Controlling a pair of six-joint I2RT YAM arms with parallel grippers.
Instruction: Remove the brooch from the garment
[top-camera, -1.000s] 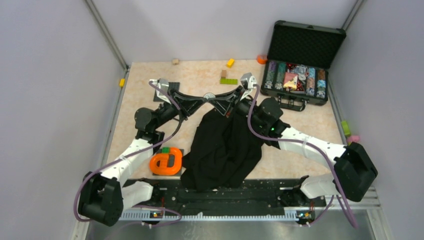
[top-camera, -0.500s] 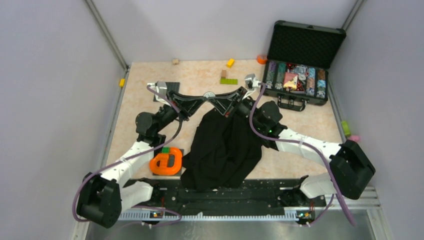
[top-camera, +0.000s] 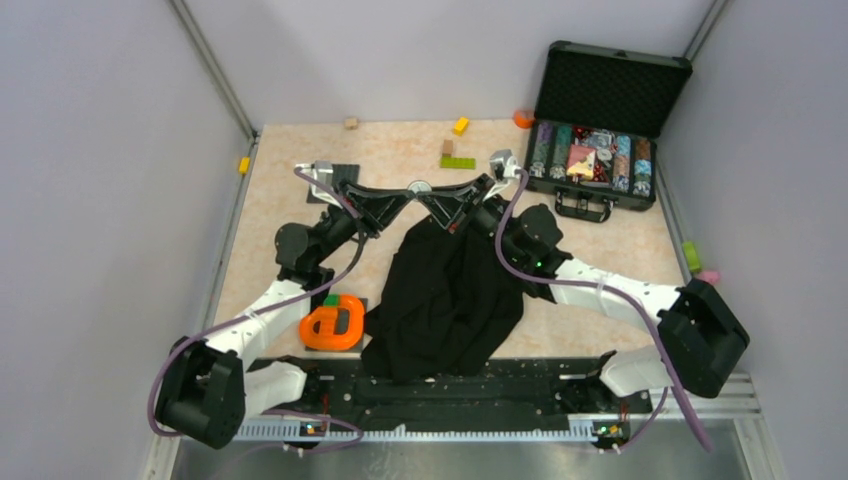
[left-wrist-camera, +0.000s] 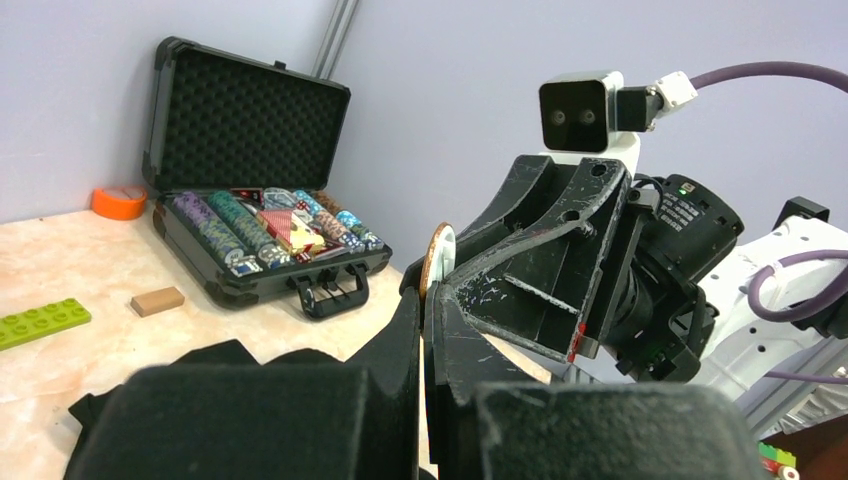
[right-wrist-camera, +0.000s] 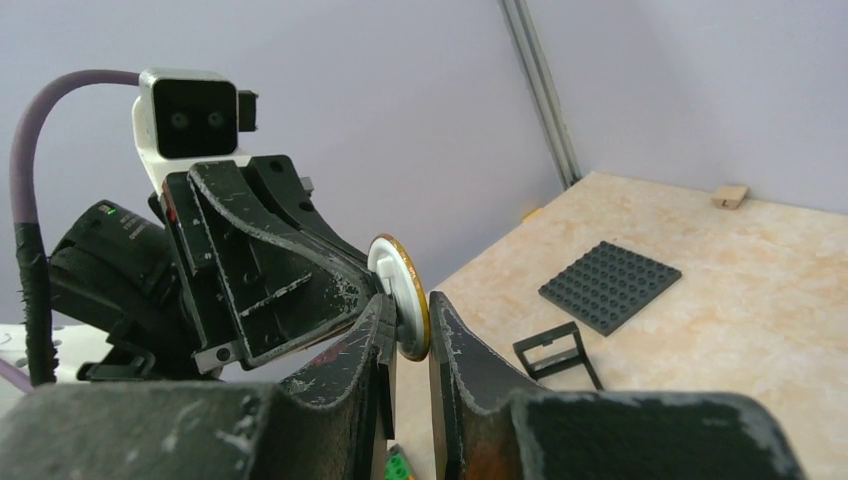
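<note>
text: none legible | labels: none legible | numbers: none legible

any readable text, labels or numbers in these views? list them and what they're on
No readable text in any view.
chips in the case: markings too small to read.
brooch: the face that shows is plain white, with no lettering.

Right arm (top-camera: 560, 270) shifted slightly — its wrist nearer the case (top-camera: 612, 92).
</note>
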